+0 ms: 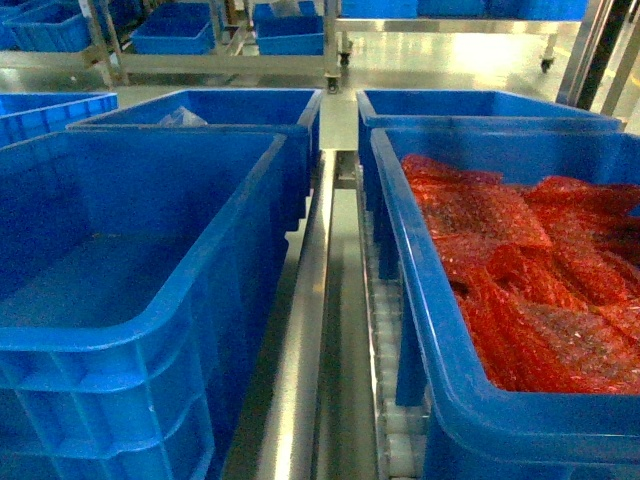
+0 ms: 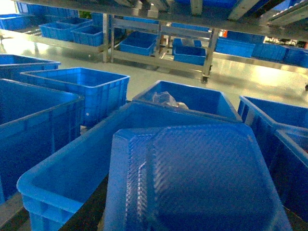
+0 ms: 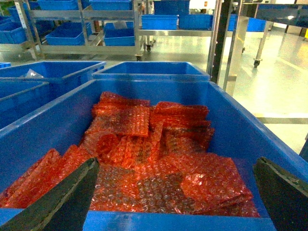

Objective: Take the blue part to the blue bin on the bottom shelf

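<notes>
The right pincer [image 3: 173, 202] is spread wide, its two dark fingers [image 3: 62, 202] at the bottom corners of the right wrist view. It hangs over a blue crate [image 3: 231, 120] full of red crinkly packets [image 3: 154, 154]. The left pincer cannot be seen, so I cannot tell how it stands. The left wrist view shows a blue ribbed shape up close, with blue bins and steel shelving beyond it. The blue bin [image 1: 200, 330] sits just beside the packet crate, with a shiny steel rail [image 1: 305, 340] and small white rollers [image 1: 385, 330] between them. The blue part shows up close in the left wrist view.
</notes>
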Tool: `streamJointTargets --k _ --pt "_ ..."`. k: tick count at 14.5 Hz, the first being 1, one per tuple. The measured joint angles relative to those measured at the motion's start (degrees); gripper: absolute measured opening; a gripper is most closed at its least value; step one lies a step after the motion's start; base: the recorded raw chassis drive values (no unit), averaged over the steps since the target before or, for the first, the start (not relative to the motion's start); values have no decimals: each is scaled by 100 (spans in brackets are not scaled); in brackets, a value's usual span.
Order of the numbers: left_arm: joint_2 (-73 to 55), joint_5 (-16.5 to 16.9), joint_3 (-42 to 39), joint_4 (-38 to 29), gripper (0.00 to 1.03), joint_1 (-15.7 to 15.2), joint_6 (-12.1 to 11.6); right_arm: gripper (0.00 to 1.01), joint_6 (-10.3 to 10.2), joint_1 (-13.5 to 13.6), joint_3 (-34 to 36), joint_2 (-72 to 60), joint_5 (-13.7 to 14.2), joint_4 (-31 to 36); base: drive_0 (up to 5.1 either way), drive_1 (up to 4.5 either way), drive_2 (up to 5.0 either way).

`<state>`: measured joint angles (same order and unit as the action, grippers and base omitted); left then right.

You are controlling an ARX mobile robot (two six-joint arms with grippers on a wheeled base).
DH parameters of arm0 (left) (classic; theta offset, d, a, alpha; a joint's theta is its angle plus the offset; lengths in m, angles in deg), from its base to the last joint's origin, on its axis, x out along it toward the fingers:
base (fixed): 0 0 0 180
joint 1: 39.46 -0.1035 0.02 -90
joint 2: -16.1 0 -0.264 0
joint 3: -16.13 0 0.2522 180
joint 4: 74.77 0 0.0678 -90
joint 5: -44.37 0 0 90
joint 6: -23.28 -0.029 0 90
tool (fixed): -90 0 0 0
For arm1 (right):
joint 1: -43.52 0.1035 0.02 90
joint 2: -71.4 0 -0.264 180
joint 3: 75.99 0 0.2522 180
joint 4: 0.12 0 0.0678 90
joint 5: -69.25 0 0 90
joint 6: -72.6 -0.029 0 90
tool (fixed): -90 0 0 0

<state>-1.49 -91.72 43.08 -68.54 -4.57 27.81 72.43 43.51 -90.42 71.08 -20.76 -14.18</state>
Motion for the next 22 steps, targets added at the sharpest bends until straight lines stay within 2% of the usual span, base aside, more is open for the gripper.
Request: streamJointTargets --k 17,18,19,20,21,22 --pt "0 0 0 7 44 0 0 98 0 0 0 0 2 0 0 0 0" --pt "-138 -376 256 925 44 101 164 98 0 0 0 0 0 0 0 0 0" --pt "-328 -562 415 1364 44 160 245 98 2 0 0 0 0 2 0 0 0" --pt "-417 -376 380 1198 44 114 210 98 0 0 0 0 2 -2 0 0 0" --pt "-1816 1283 492 -116 44 -1158 269 98 0 0 0 0 0 0 0 0 0" --pt "-4035 2997 1147 -1526 50 -2116 402 98 0 0 0 0 0 2 0 0 0"
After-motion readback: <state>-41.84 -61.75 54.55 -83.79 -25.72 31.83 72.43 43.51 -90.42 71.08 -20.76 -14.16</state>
